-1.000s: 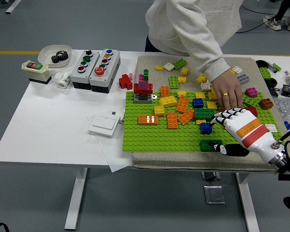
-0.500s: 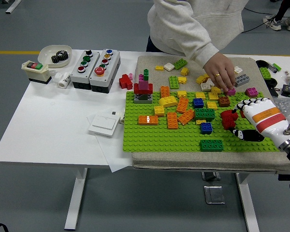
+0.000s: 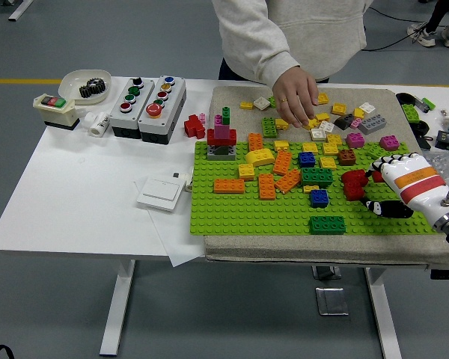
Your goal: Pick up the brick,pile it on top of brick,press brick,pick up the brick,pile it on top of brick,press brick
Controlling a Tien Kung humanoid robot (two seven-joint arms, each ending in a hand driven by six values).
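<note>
White table [image 3: 75, 194] stood on grey floor [image 3: 60, 314]; green baseplate [image 3: 239, 213] on beige mat [image 3: 232, 93], bricks scattered. My right hand [image 3: 385, 183] was beside red brick [image 3: 354, 183] on plate's right side. Person's hand [image 3: 295, 93] touched far bricks.

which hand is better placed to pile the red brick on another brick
Right. The right hand already has its fingers beside the red brick, on the green baseplate. The left hand is out of view.

Single head view, high on the robot's side, facing forward and down over the white table [image 3: 75, 194]; near edge at bottom.
</note>
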